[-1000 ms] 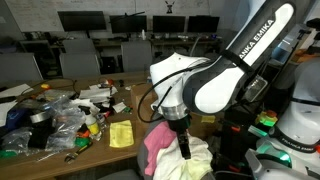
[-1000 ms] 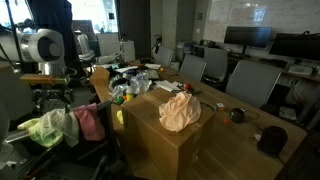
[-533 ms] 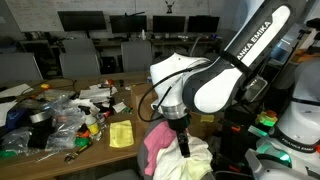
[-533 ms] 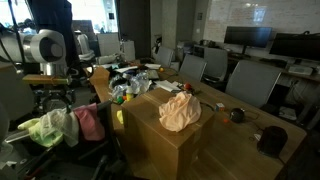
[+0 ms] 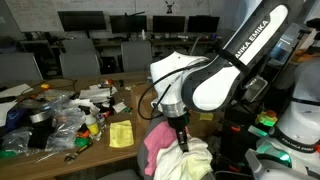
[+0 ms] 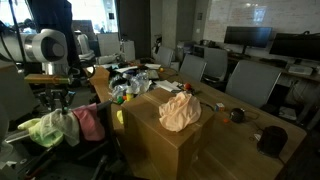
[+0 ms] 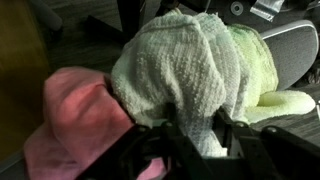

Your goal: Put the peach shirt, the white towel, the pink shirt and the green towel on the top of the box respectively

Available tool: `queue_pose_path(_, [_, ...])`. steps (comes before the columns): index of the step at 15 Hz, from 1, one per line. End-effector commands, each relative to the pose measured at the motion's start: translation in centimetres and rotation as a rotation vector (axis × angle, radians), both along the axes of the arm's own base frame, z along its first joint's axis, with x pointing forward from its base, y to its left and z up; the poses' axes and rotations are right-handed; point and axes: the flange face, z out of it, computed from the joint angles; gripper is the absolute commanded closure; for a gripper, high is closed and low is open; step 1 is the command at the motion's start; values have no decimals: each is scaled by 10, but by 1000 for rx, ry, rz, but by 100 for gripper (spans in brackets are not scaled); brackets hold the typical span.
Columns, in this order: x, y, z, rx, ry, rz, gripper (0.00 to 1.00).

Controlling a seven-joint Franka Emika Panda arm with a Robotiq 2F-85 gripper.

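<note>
Gripper (image 7: 207, 125) down in the cloth pile, fingers (image 7: 183, 128) sunk into the soft off-white terry towel (image 7: 185, 60)

Wrist view: the two dark fingers stand either side of a raised fold of the off-white towel and touch it; whether the fold is clamped firmly cannot be told. The rose-pink fabric shirt (image 7: 75, 115) lies against the towel on one side and the pale yellow-green towel (image 7: 255, 55) on the other, all three bunched together. In an exterior view the white Franka arm (image 5: 215, 80) reaches straight down, fingertips visible at the white cloth; a flat bright yellow square cloth (image 5: 121, 134) lies on the wooden table (image 5: 125, 82) just beside the pile. In an exterior view the crumpled pale orange-peach shirt (image 6: 180, 110) sits on top of the large plain brown cardboard box (image 6: 150, 140), apart from the pile, which sits low beside the box
</note>
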Motion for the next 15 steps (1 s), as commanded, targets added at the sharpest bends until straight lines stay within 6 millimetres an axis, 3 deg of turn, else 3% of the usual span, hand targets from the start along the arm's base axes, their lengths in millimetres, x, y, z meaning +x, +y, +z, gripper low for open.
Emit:
queue_pose_path(1, [1,-3,10,5,-38,7,91])
queue_pose_path(3, [-1,-3,19,6,-68,7,100])
queue_pose_path(11, [-9,-11,68,53,-219,-6,97])
queue_pose_path(15, [-3,-18,99,62,-284,-36,97])
